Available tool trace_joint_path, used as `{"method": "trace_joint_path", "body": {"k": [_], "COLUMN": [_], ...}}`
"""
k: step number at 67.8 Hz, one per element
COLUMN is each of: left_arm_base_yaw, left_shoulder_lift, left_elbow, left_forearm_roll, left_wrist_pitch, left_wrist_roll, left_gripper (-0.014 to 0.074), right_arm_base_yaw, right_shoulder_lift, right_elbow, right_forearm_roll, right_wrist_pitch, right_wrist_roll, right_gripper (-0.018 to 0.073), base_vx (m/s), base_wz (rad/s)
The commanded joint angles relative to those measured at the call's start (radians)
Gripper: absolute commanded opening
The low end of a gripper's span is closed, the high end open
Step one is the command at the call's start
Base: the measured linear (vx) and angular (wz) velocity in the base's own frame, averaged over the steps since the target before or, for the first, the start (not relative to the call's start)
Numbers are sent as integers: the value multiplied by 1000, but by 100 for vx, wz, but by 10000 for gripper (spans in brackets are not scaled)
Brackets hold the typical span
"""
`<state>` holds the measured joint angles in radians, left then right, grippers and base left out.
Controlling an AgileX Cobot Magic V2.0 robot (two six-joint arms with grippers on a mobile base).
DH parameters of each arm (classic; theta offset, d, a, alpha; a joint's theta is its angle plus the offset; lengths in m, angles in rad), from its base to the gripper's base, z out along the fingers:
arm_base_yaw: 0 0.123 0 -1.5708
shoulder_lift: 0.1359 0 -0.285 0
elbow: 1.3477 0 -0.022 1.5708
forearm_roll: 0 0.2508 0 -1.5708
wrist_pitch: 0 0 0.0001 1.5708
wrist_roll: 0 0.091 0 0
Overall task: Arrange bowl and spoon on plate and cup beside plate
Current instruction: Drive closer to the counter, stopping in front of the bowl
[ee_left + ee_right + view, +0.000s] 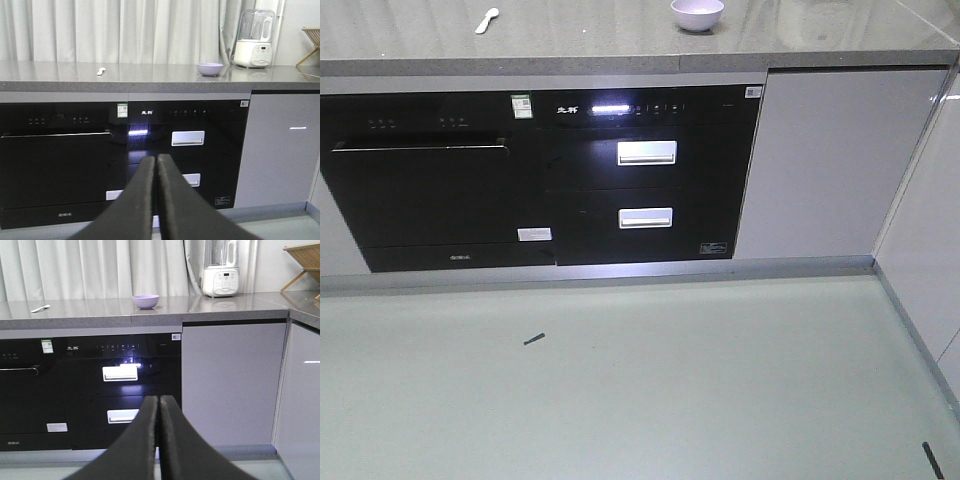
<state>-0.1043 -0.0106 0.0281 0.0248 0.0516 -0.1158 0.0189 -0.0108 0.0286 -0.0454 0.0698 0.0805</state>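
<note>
The spoon [487, 20] lies on the left part of the countertop [580, 45], back from its front edge; the bowl [697, 13] stands upright well to its right. The left gripper [156, 159] and right gripper [159, 399] are both pinched together and empty. They point level at the black appliance fronts [550, 170] below.
</note>
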Motion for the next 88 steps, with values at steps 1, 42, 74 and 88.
{"method": "trace_joint_path", "body": {"k": [1,42,74,88], "left_arm_base_yaw": [5,5,5,5], "left_shoulder_lift": [-7,-7,-7,-7], "left_elbow": [-25,-25,-25,-25], "left_forearm_roll": [-9,-9,-9,-9], "left_wrist_pitch": [-80,-80,-80,-80], "left_wrist_roll": [-6,-6,-6,-6], "left_gripper": [-6,-6,-6,-6], "right_arm_base_yaw": [-6,-6,-6,-6], "right_shoulder_lift": [-14,-14,-14,-14], "right_elbow": [2,2,2,2], "right_forearm_roll": [-2,-2,-2,-2], "right_wrist_pitch": [-70,-70,-70,-70], "right_wrist_roll": [-7,-7,-7,-7], "right_gripper": [-1,-1,-1,-1], "base_vx": [22,19,15,13], "base_wz": [-11,-7,3,0]}}
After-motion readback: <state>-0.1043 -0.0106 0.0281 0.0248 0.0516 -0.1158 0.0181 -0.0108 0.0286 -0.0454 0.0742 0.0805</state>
